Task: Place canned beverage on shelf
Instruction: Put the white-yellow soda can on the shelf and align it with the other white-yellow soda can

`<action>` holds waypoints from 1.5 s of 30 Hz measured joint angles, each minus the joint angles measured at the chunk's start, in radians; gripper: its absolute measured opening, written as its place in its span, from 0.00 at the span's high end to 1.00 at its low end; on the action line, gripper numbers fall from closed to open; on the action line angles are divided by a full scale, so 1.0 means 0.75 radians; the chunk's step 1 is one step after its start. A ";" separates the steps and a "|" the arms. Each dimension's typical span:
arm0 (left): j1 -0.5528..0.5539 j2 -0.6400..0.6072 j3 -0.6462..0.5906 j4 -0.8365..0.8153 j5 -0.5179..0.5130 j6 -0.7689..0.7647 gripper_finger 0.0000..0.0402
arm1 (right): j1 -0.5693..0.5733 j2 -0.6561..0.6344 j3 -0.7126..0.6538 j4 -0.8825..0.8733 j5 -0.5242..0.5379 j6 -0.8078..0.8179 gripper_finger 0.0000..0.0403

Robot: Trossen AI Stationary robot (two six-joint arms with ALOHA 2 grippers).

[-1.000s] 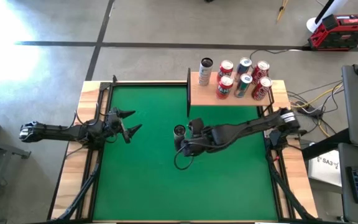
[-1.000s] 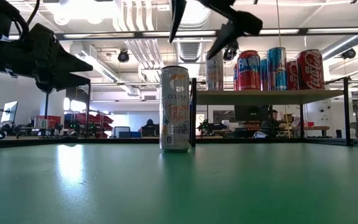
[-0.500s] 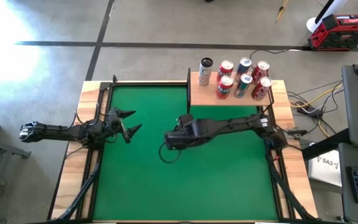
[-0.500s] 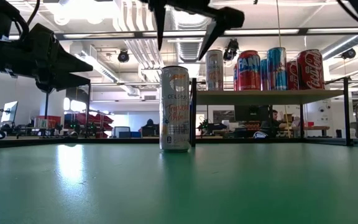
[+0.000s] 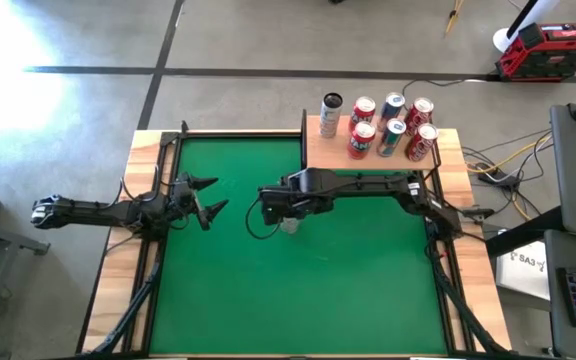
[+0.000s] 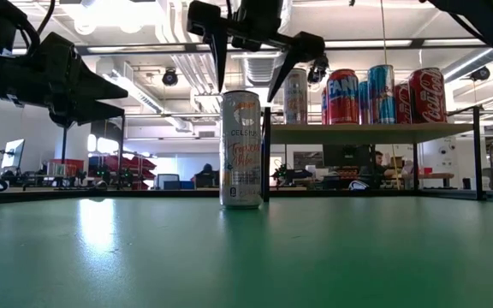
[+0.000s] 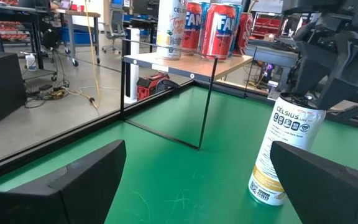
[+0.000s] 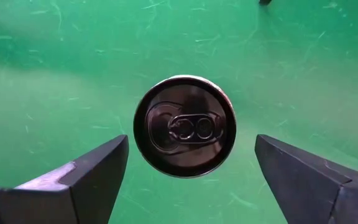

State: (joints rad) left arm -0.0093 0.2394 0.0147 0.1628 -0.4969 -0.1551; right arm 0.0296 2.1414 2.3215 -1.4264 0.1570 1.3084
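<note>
A tall white Celsius can (image 6: 241,150) stands upright on its base on the green mat (image 5: 268,290), just in front of the shelf. Its dark top (image 8: 184,126) shows in the right wrist view. My right gripper (image 6: 246,85) hangs open over it, pointing steeply down. One finger (image 8: 98,168) stands on each side of the can's top, clear of it. The shelf (image 5: 320,152), a light-wood board on black rails, carries several cans (image 5: 393,128) at the table's far edge. My left gripper (image 5: 208,196) waits open at the table's left, level, facing the can (image 7: 284,149).
A silver can (image 5: 330,113) stands at the shelf's left end, with red and blue cans filling its right half. The shelf's black post (image 6: 266,154) rises right behind the white can. Green mat lies free toward the near edge.
My right gripper has swung toward the table's left and far edges until it is over the white can, tipping from a slant to point steeply down. Its fingers have drawn somewhat closer together. The can has kept still.
</note>
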 joint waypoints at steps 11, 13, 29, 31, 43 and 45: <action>0.000 0.001 0.000 0.000 0.000 0.000 0.04 | -0.020 0.032 -0.003 0.012 0.000 -0.016 0.18; 0.000 0.001 0.000 0.000 0.000 0.000 0.04 | -0.027 0.034 -0.004 0.015 0.000 -0.015 0.18; 0.000 0.001 0.000 0.000 0.000 0.000 0.04 | -0.038 0.037 -0.114 0.102 0.001 0.003 0.19; 0.000 0.001 0.000 0.000 0.000 0.000 0.04 | -0.041 0.038 -0.130 0.121 0.001 0.023 0.19; 0.000 0.002 0.000 0.000 0.000 0.000 0.04 | -0.046 0.037 -0.158 0.170 0.009 0.083 0.38; 0.000 0.002 0.000 0.000 0.000 0.000 0.04 | -0.045 0.031 -0.158 0.154 0.004 0.114 0.38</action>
State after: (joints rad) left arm -0.0093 0.2407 0.0147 0.1627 -0.4969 -0.1551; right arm -0.0040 2.1646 2.2028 -1.3111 0.1602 1.3942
